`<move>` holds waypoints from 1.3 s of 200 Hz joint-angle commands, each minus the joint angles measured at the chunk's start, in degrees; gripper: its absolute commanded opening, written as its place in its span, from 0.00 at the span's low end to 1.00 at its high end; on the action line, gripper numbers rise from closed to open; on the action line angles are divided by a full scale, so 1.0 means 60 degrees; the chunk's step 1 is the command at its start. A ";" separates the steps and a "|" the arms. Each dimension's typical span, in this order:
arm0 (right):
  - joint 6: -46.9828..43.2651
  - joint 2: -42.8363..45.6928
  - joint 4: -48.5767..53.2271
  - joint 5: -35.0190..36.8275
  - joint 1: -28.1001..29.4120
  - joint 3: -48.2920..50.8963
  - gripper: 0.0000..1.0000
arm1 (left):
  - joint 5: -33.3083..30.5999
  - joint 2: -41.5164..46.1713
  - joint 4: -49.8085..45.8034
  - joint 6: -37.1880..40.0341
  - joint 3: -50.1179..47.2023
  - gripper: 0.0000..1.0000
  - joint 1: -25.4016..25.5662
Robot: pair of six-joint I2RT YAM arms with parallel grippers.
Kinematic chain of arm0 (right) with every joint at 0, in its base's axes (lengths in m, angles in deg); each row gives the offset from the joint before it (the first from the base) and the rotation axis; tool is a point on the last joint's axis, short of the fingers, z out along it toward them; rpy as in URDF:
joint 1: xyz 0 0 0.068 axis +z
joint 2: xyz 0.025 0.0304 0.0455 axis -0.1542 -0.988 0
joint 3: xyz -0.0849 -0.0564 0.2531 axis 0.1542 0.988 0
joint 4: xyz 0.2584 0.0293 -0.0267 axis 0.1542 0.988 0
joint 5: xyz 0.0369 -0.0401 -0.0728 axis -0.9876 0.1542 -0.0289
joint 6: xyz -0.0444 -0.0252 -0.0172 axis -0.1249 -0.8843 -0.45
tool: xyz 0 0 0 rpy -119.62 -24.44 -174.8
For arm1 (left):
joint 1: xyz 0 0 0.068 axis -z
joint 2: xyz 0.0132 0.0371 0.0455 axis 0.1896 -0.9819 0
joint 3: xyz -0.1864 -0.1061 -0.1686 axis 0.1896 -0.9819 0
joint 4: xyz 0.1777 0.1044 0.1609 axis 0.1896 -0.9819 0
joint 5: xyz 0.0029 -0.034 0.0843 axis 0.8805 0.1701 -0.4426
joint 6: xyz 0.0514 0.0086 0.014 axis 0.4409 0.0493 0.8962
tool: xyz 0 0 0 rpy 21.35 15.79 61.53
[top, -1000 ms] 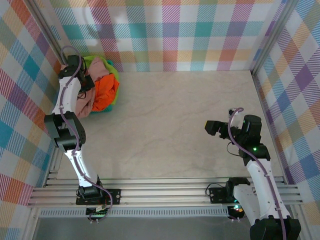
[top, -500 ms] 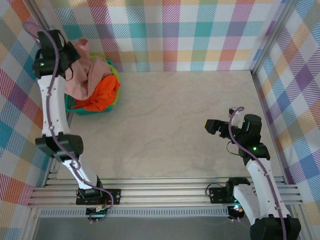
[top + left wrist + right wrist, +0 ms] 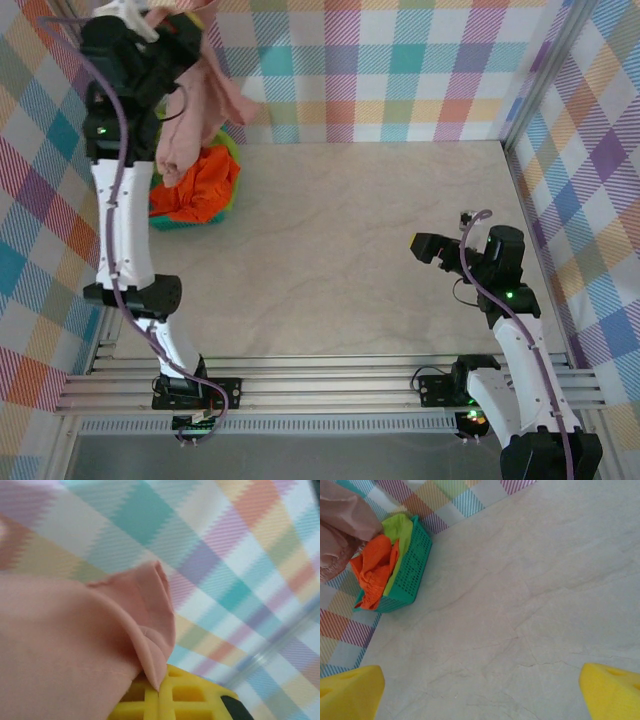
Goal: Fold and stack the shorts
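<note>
Shorts are being drawn out one pair at a time, judging by the top view. The pink shorts [image 3: 195, 110] hang in the air from the left gripper [image 3: 160, 18], which sits high at the far left corner with its jaws clamped on a bunch of the cloth. Their lower end dangles just above the orange shorts [image 3: 195, 185]. These lie crumpled with the lime green shorts [image 3: 229, 150] in the teal basket [image 3: 168, 222]. The right gripper [image 3: 425, 246] hovers over the right side of the table [image 3: 340, 260], well apart from any cloth, its jaws wide and empty.

To do this step well, the left arm should probably lift until the hanging end clears the basket, so it does not drag the orange pair along. It can then lower the pink pair onto the open middle of the table, where the idle right gripper can take a free edge and spread it flat.

From the left wrist, a fold of the pink shorts [image 3: 65, 640] is pinched against a yellow finger pad [image 3: 185, 697], with the plaid wall [image 3: 240, 555] blurred behind.

From the right wrist, two yellow fingertips [image 3: 350, 692] stand far apart over bare table [image 3: 530, 595]. Counted here are three shorts, one pink [image 3: 340, 525], one orange [image 3: 372, 570] and one lime green [image 3: 400, 530], and one basket [image 3: 415, 565].
</note>
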 commanded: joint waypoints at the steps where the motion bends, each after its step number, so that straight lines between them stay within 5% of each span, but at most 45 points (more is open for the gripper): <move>1: 0.0179 0.0202 -0.0173 0.0213 0.0049 -0.0393 1.00 | 0.0637 -0.0478 0.1227 -0.0339 0.0597 0.00 0.1197; 59: 0.0073 0.0578 0.0155 0.0501 0.0053 -0.0803 0.99 | 0.0256 -0.1188 0.2281 -0.0138 0.1231 0.00 0.3523; 106: 0.0029 0.0659 0.0448 0.0501 0.0045 -0.0991 0.99 | -0.0747 -0.1484 -0.0252 0.0270 0.0964 0.00 0.3698; 126: 0.0077 0.0574 0.0668 0.0712 0.0056 -0.1017 1.00 | -0.1115 -0.1451 -0.1148 0.0392 -0.0262 0.10 0.3677; 147: 0.0015 0.0140 0.1179 0.0833 0.0043 -0.1170 0.99 | -0.1674 -0.0861 -0.0371 0.0579 -0.3075 0.31 0.3657; 160: 0.0037 -0.0335 0.1577 0.0864 0.0056 -0.1350 1.00 | -0.2287 -0.0443 0.0365 0.0606 -0.4732 0.69 0.3531; 176: 0.0026 -0.1111 0.2213 0.0710 0.0055 -0.1634 1.00 | -0.2556 0.0016 0.0914 0.0483 -0.6155 0.85 0.3221; 205: -0.0055 -0.2173 0.2855 0.0268 0.0053 -0.1856 1.00 | -0.2429 0.1483 0.1948 0.0371 -0.8452 0.97 0.3097; 260: 0.0258 -0.1831 0.2750 0.1163 0.0069 -0.1376 0.99 | -0.1258 0.1968 0.2606 0.0071 -1.0593 0.96 0.4180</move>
